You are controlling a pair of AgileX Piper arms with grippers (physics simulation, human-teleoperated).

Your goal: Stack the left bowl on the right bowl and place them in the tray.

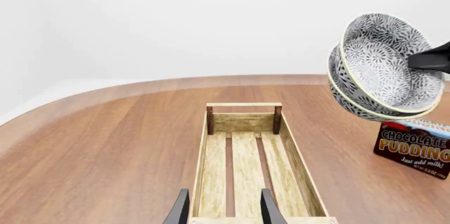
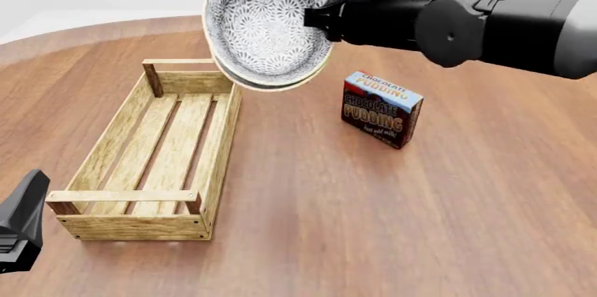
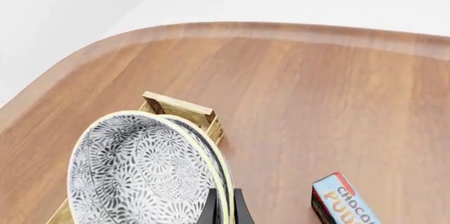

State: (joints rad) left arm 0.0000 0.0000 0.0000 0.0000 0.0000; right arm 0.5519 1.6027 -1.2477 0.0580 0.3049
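Stacking done: nested bowls [image 2: 265, 21] pinched at rim by right tool [image 2: 322, 14], airborne beside tray [image 2: 219, 164]. Placing remains. Left tool [image 1: 223, 208] apart, idle.

Simulated tabletop: bare wooden table [image 2: 392, 227], blank white backdrop

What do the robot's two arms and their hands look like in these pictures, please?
The right arm is a thick cylinder, glossy black near the wrist with a round black joint housing, turning light grey farther back, with small black fittings on top. The right hand ends in thin, flat black fingers. The left hand has two dark, tapering fingers. No cables, markings or sleeves are visible.
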